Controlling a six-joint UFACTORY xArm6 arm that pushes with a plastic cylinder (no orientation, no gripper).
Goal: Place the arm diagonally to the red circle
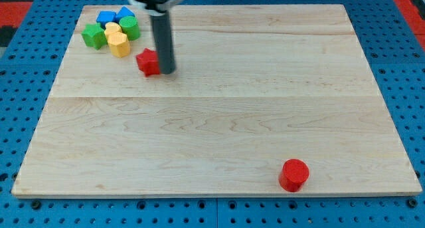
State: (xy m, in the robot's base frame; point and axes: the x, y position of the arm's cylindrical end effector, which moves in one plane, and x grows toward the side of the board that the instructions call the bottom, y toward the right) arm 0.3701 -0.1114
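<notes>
Blocks crowd the view's top left corner of the wooden board (pixel 219 121): a green block (pixel 94 36), two blue blocks (pixel 106 17) (pixel 125 14), a second green block (pixel 131 28) and two yellow blocks (pixel 120 45) (pixel 113 30), all touching or nearly so. Just to their right you see a red star-like block (pixel 148 62), with my tip (pixel 167 71) touching its right side; the rod is bare and holds nothing. Far to the right, near the view's bottom edge, sits the red circle (pixel 294 174), alone. It looks small, rigid and light, so it will likely slide at any nudge; there is no taking hold of it, and you want to stop beside its curved side, not touching. Nothing stands between the tip and the circle.
</notes>
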